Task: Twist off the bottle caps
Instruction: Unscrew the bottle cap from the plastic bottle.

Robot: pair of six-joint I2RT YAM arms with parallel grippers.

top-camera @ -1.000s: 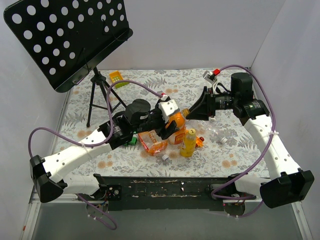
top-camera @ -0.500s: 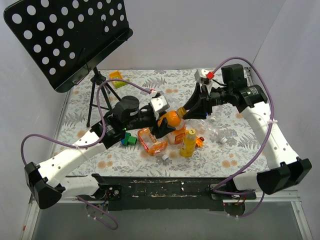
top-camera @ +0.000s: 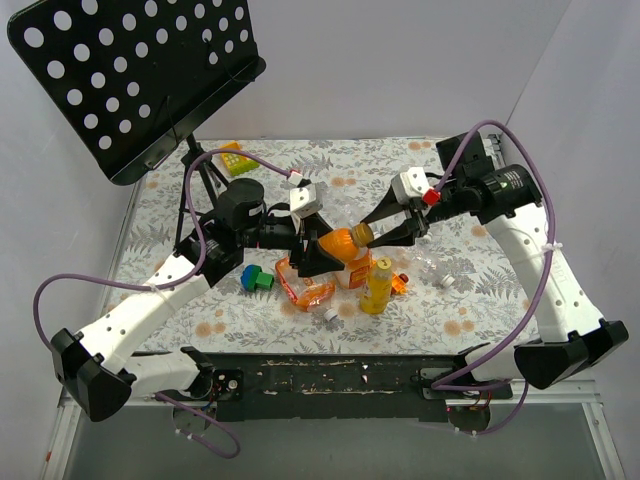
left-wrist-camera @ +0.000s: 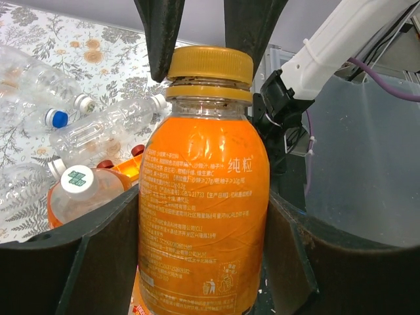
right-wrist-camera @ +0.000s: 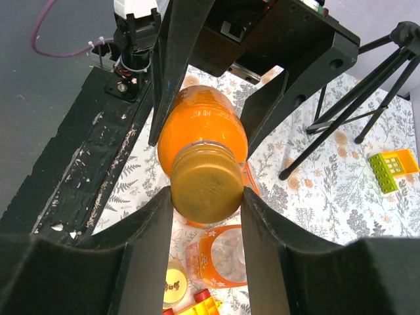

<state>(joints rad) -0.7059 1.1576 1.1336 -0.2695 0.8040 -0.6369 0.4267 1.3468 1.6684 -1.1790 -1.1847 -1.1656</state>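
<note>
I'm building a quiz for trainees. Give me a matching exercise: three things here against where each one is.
Things: 1 orange bottle; 2 orange bottle's cap; 3 yellow bottle.
Places: a upright on the table; b clamped by the right gripper; c held by the left gripper.
Pairs: 1-c; 2-b; 3-a.

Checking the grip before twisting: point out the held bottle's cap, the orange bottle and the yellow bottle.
cap (right-wrist-camera: 207, 185), right wrist view, flat top.
orange bottle (left-wrist-camera: 203, 216), left wrist view, label middle.
yellow bottle (top-camera: 376, 288), top external view, body middle.
</note>
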